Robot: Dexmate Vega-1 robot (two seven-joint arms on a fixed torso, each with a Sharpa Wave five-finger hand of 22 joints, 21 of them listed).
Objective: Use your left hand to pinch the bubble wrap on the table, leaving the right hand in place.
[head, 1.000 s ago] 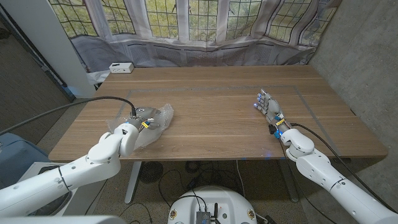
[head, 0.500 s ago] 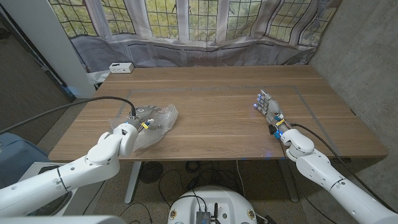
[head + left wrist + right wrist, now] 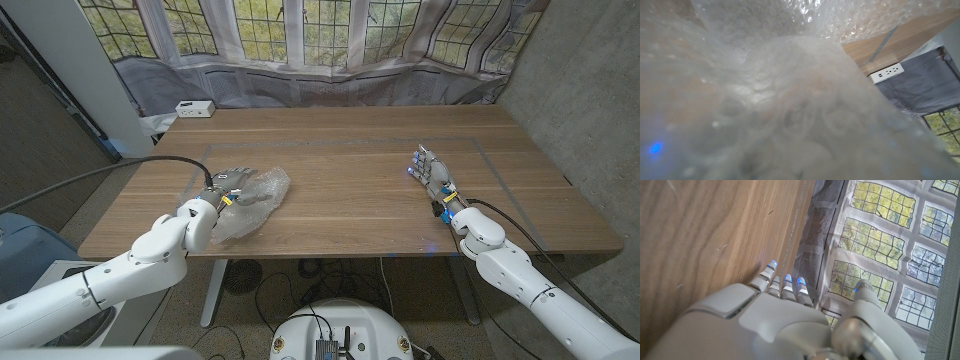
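- The crumpled sheet of clear bubble wrap (image 3: 252, 198) lies on the near left part of the brown wooden desk (image 3: 350, 185), close to its front edge; in the left wrist view the bubble wrap (image 3: 790, 100) spreads right across the lens
- The left hand (image 3: 222, 188) sits in the wrap with its fingers open, not gripping the plastic
- A black cable (image 3: 165, 162) arcs over the desk's left edge to the left wrist
- The right hand (image 3: 432, 170) is well apart on the desk's right side, fingers straight and slightly spread, holding nothing; in the right wrist view its fingertips (image 3: 784, 278) glow blue
- A small white box (image 3: 194, 109) sits at the desk's far left corner
- Leaded windows (image 3: 330, 25) with grey netting stand behind the desk
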